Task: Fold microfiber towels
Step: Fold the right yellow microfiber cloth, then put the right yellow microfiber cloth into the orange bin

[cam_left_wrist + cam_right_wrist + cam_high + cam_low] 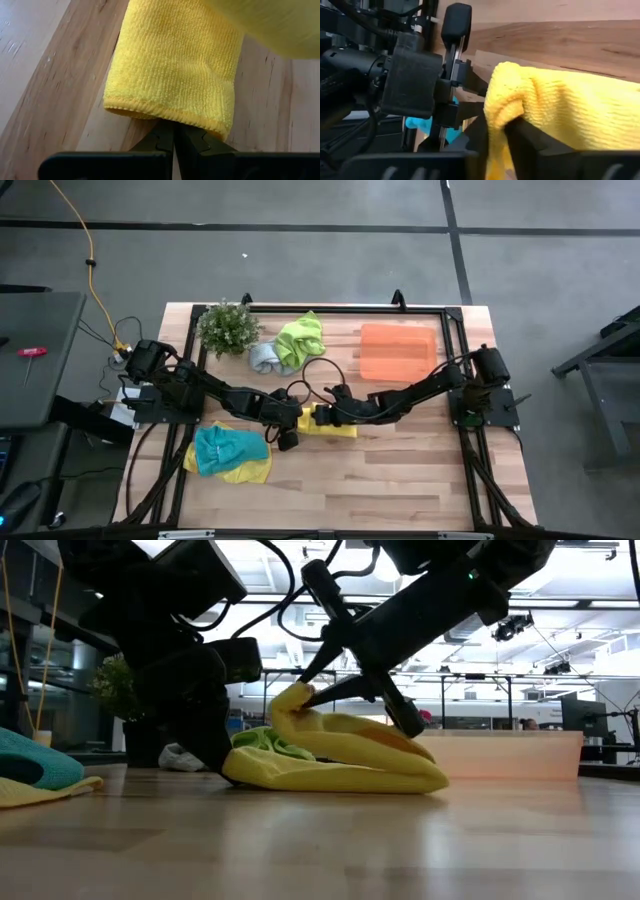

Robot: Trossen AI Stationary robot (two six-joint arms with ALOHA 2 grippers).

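Observation:
A yellow microfiber towel point(338, 426) lies bunched at the table's middle, its underside point(340, 778) on the wood. My left gripper point(302, 417) is shut at its left end, and my right gripper point(323, 415) is shut on a raised fold point(292, 702). A teal towel point(222, 446) rests on another yellow towel point(252, 472) near the left front. A lime green towel point(302, 336) and a pale grey-blue towel point(264, 358) lie in a heap at the back. My left gripper has its shut fingers point(161, 141) at the towel's hemmed edge point(165, 111), coming slanting down from the table's left. The hem covers the fingertips, so the hold itself is hidden. That end lies low on the table. My right gripper pinches a bunched fold of the yellow towel point(506, 107) between its two fingers point(532, 142), several layers thick. The fingers come slanting down from the table's right. The fold stands lifted above the rest of the towel, which stays on the table.
An orange tray point(397, 351) sits at the back right and a small plant point(228, 327) at the back left. Bare wood stretches across the table's front and right point(420, 470). Black cables point(322, 370) loop behind the grippers.

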